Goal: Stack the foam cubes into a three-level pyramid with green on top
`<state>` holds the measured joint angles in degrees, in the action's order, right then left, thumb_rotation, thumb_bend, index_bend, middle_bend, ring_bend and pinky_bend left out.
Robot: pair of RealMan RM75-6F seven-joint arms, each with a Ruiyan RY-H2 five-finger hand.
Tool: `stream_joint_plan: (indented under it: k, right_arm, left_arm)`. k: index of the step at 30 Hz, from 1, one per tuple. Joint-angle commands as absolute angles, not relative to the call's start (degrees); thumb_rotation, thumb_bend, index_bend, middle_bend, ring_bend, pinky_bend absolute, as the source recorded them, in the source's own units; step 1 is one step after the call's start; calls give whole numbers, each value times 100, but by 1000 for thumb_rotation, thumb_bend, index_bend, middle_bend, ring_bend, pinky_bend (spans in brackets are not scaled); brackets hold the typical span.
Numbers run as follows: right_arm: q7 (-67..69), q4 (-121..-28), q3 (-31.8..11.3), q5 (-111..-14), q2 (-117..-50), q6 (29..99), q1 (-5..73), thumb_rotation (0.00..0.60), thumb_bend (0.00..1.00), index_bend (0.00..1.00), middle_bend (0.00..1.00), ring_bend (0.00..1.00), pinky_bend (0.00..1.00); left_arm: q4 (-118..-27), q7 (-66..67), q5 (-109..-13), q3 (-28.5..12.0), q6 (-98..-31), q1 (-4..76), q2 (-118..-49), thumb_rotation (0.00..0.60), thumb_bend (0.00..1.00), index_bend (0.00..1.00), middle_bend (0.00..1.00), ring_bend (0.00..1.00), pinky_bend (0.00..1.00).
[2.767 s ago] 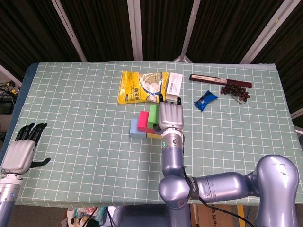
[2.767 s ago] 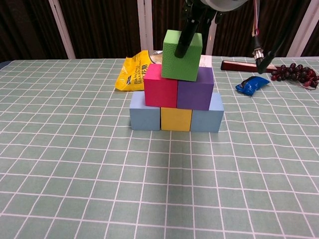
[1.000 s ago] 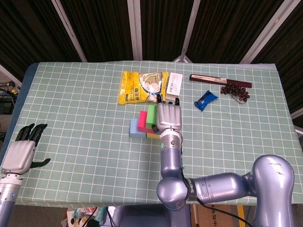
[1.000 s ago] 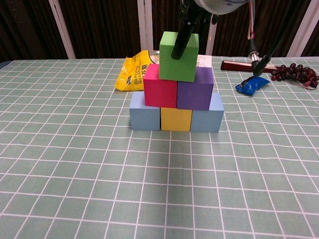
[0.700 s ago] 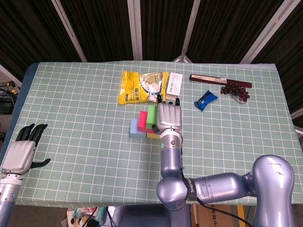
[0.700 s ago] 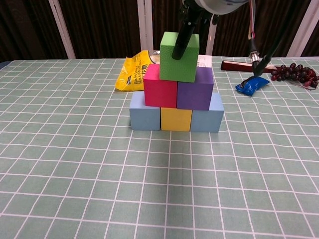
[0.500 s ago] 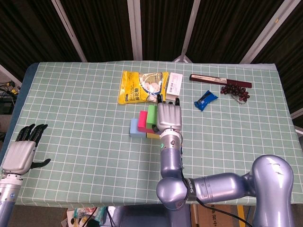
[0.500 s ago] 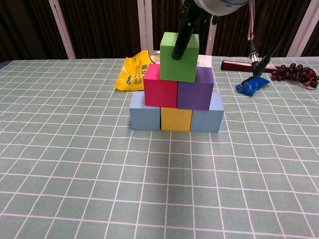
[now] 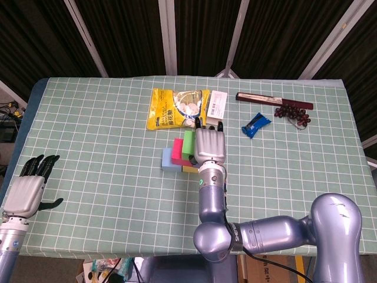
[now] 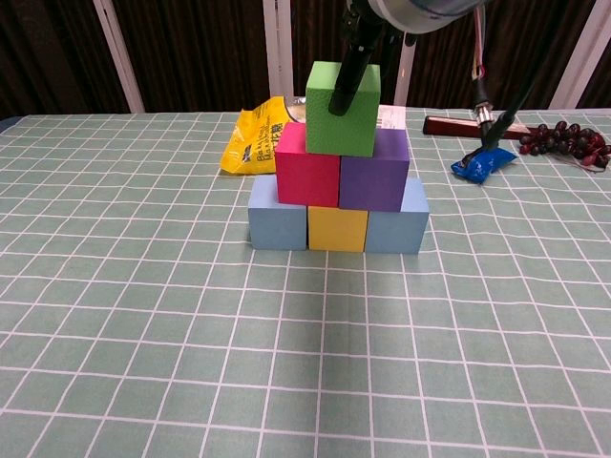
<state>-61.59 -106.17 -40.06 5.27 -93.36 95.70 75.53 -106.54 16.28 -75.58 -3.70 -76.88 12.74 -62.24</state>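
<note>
The foam pyramid stands mid-table. Its bottom row is a blue cube (image 10: pixel 277 224), a yellow cube (image 10: pixel 336 229) and another blue cube (image 10: pixel 396 229). A pink cube (image 10: pixel 307 176) and a purple cube (image 10: pixel 374 181) form the second level. The green cube (image 10: pixel 329 129) sits on top, over their seam. My right hand (image 9: pixel 210 144) hangs over the stack and grips the green cube, with one of its fingers (image 10: pixel 346 72) lying down the cube's front face. My left hand (image 9: pixel 26 191) hovers over the table's left edge, fingers apart, holding nothing.
A yellow snack bag (image 9: pixel 177 109) and a white card (image 9: pixel 217 105) lie just behind the stack. Further right are a blue packet (image 9: pixel 256 125), a bunch of dark grapes (image 9: pixel 293 113) and a long dark box (image 9: pixel 274 100).
The green cube has shifted slightly left and squared up on the pink and purple cubes. The right hand stays on it. The left hand has not moved.
</note>
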Motion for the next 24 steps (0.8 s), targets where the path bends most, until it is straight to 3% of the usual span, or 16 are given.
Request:
stream_joint_plan:
  k: [1,8,10,15,24]
  right_arm:
    - [-6168,-10620,-4002,531,-9341,9566,7546,600,405,0,453,208,0]
    - [-6197,-10660,-4033,549,-9334,9549,7533,600,367,0,305,93,0]
    - [-6198,-10696,-4046,550,-9333,9534,7530,600,304,0,208,21,0]
    - [-6278,-10824,-4062,625,-9296,9461,7525,600,204,0,16,0,0]
    - [-6235,-11133,-4039,568,-9178,9372,7457,600,169,0,0,0,0]
  left_arm:
    - [-10655,1632,-7551,-369,-7683,1275,-6221,600,128,0,63,20,0]
    - [-10664,1647,-7539,-369,-7681,1277,-6220,600,128,0,62,20,0]
    - [-10664,1654,-7535,-367,-7679,1277,-6219,600,128,0,62,20,0]
    - [-10662,1663,-7521,-368,-7674,1279,-6220,600,129,0,62,20,0]
    - [-10658,1678,-7547,-366,-7711,1270,-6223,600,128,0,62,20,0]
